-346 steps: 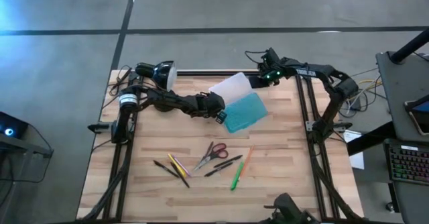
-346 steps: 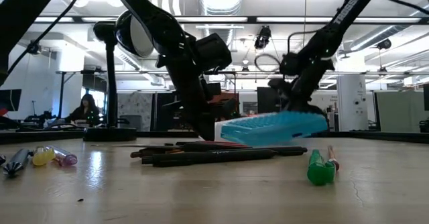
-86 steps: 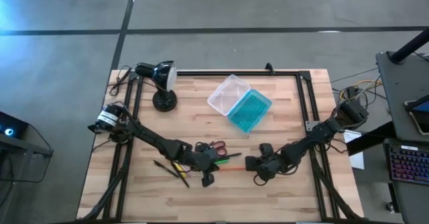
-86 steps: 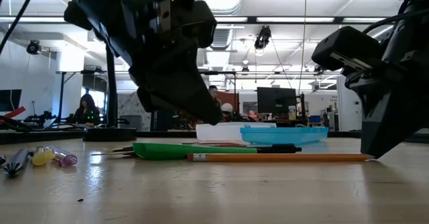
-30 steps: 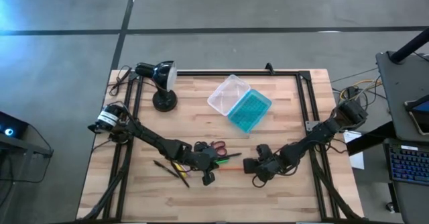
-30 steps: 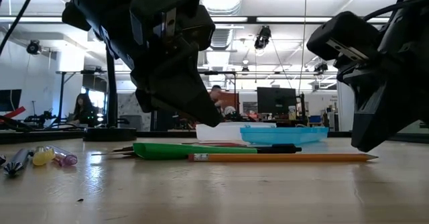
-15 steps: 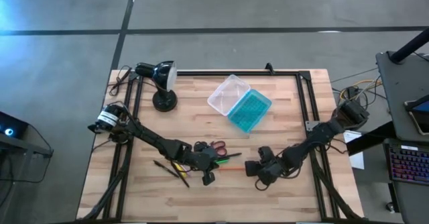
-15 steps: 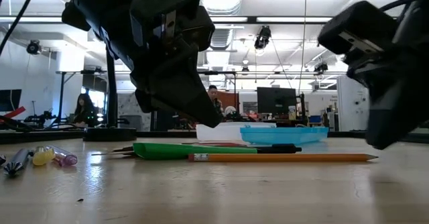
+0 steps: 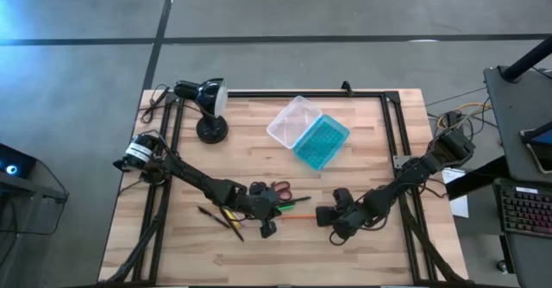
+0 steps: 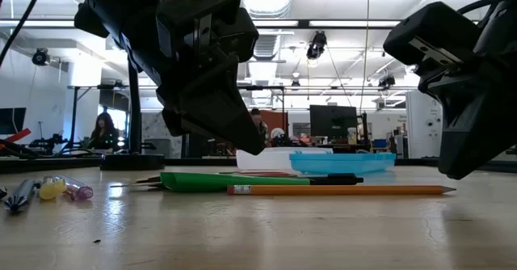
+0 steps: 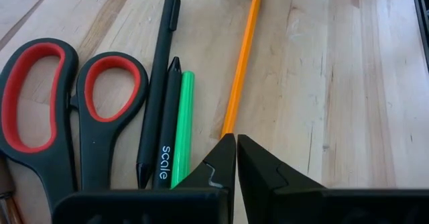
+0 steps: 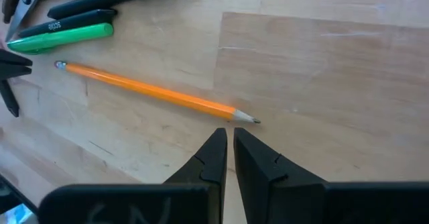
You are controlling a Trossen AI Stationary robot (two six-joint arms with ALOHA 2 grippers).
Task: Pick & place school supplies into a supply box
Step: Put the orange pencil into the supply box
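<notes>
The orange pencil (image 12: 154,91) lies flat on the table between my two grippers, and it also shows in the low view (image 10: 339,190). The red-handled scissors (image 11: 67,110), two dark pens (image 11: 161,83) and the green marker (image 11: 181,137) lie beside it. My left gripper (image 11: 236,140) is shut, low over the pencil's eraser end. My right gripper (image 12: 228,133) is shut, just off the pencil's sharpened point (image 12: 253,121) and a little apart from it. The supply box (image 9: 308,133) lies open at the table's far middle, teal half (image 9: 321,143) beside clear half (image 9: 291,120). My left gripper's shut fingertips (image 11: 224,143) point down at the orange pencil's eraser end (image 11: 226,127). The fingertips hide that end, and I cannot tell whether they touch it. The pencil lies flat on the table.
A black desk lamp (image 9: 205,98) stands at the far left corner. More pencils and pens (image 9: 222,217) lie near the table's front left, and they show in the low view (image 10: 48,189) too. Black frame rails run along both table sides (image 9: 397,141).
My right gripper has drawn back a little from the pencil's point toward the table's right edge, staying shut. The pencil and the other supplies have not moved in the last moments.
</notes>
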